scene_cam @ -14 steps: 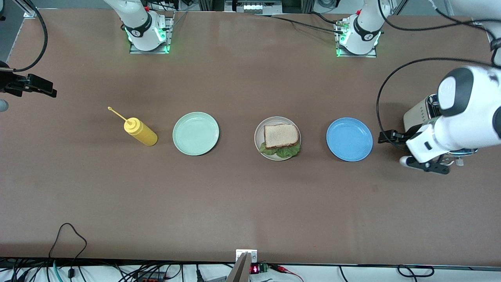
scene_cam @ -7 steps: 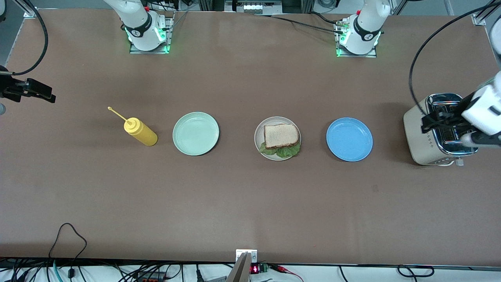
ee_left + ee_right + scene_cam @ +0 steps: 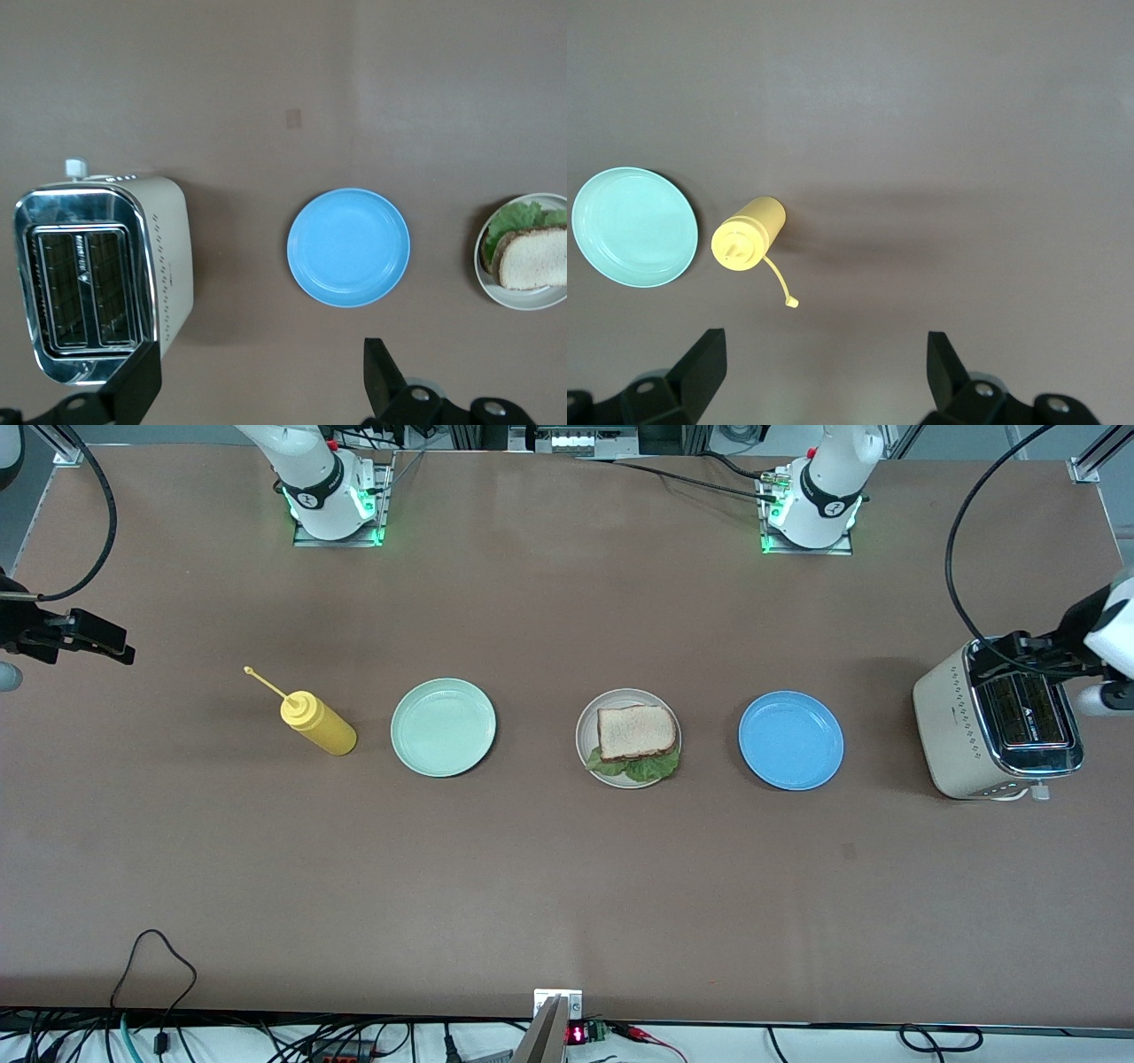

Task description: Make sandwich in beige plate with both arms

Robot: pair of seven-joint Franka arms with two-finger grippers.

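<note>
The sandwich (image 3: 637,732) is already made. It sits on the beige plate (image 3: 586,726) in the middle of the brown desk (image 3: 567,886). You can see the top slice of bread (image 3: 636,730), and a green lettuce leaf (image 3: 651,768) sticks out of the edge nearer the front camera. The slice under it is hidden.

From the beige plate, the blue plate (image 3: 791,740) is at 3 o'clock in the front view, and the toaster (image 3: 997,726) is out past it at the left arm's end of the desk. The mint-green plate (image 3: 443,727) is at 9 o'clock, and the yellow mustard bottle (image 3: 317,722) stands past that one. Both spare plates have nothing on them.

The left gripper (image 3: 257,376) is up in the air on the blue-plate side of the toaster. Its fingers (image 3: 379,372) are spread wide and hold nothing. The right gripper (image 3: 824,367) is up over the right arm's end of the desk, well away from the bottle. Its fingers (image 3: 943,363) are wide apart too, with nothing in them. The right arm looks parked out of the way and the left is still moving up and away, so the job looks finished.

What could go wrong now? The left gripper is high up beside the toaster. If it dropped down, it could bump the toaster and shove it along the desk. The left arm's black cable (image 3: 961,540) loops above the toaster and could snag on it. The lettuce hangs over the plate rim, so a knock to the plate could slide the top bread off.
</note>
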